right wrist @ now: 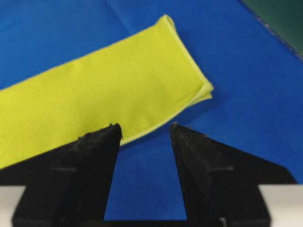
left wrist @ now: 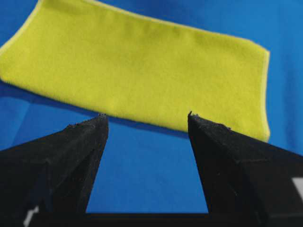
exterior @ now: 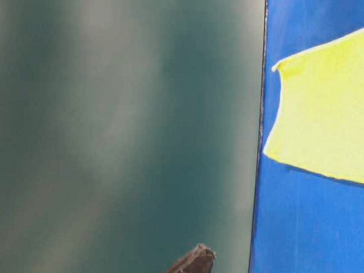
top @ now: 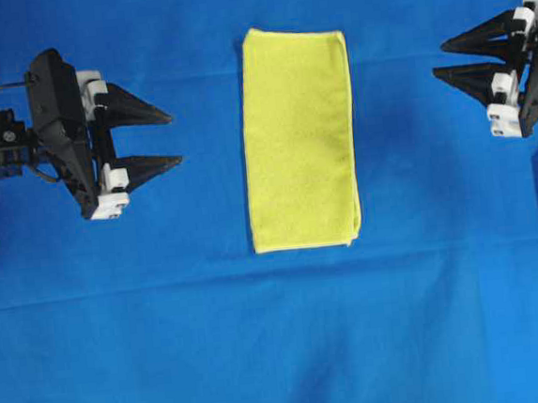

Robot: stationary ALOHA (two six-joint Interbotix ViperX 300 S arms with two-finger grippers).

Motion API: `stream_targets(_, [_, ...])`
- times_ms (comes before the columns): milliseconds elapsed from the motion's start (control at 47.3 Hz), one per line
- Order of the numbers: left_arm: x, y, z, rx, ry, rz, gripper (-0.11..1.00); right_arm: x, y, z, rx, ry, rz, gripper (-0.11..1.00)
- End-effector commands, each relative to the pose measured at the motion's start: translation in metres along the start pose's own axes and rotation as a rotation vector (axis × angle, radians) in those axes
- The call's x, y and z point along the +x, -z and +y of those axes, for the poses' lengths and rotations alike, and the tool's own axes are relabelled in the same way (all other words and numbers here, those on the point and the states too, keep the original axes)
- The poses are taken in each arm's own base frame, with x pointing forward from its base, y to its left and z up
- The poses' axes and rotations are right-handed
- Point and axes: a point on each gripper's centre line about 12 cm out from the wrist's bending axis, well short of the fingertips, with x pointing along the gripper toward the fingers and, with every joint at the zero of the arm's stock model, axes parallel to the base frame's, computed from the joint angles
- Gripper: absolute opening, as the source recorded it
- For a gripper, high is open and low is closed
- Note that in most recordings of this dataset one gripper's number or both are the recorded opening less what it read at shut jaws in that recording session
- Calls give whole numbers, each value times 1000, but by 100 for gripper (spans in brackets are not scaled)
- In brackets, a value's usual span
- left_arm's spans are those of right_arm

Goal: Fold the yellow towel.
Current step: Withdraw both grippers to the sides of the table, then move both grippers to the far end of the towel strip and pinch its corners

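Now, left gripper [top: 176, 137]: at the left side, its two black fingers spread apart, holding nothing, tips pointing right at the towel.
Right gripper [top: 438, 60]: at the far right, fingers apart too, holding nothing, tips pointing left.
Yellow towel [top: 299, 137]: lies flat in the middle between both grippers, well apart from each one. It is folded in half into a tall strip, with two layers showing at its near right corner.
Blue cloth [top: 263, 343]: covers the table under everything.
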Motion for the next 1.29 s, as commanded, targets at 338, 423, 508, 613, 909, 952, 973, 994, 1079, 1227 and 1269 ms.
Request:
stream_targets(338, [49, -35, 31, 33, -91, -40, 65, 32, -41, -7, -33, 49, 18, 52])
stream_targets(423, [63, -38, 46, 50, -129, -31, 65, 54, -41, -20, -49, 93, 85, 52])
stream_targets(508, [77, -37, 63, 58, -167, -18, 65, 77, -35, -30, -68, 122, 160, 52])
stream_targets(613, [94, -32, 80, 63, -200, 5, 65, 105, -26, -43, -94, 160, 261, 52])
stream_targets(909, [140, 5, 118, 33, -260, 93, 65, 160, -6, -54, -116, 151, 358, 52])
stream_targets(952, [144, 10, 122, 30, -265, 106, 65, 165, -4, -54, -115, 142, 358, 52])
stream_targets(973, [147, 13, 125, 28, -269, 110, 65, 167, -3, -54, -114, 139, 359, 52])
stream_targets(994, [148, 15, 127, 25, -273, 116, 65, 169, -2, -54, -114, 136, 356, 52])
stream_targets(1079, [155, 26, 135, 17, -285, 139, 65, 177, 2, -55, -111, 129, 363, 52])
stream_targets(1227, [164, 43, 151, 3, -311, 169, 65, 191, 15, -67, -95, 146, 402, 52])
stream_targets(1269, [166, 47, 156, -1, -318, 177, 65, 195, 20, -70, -89, 151, 415, 52])
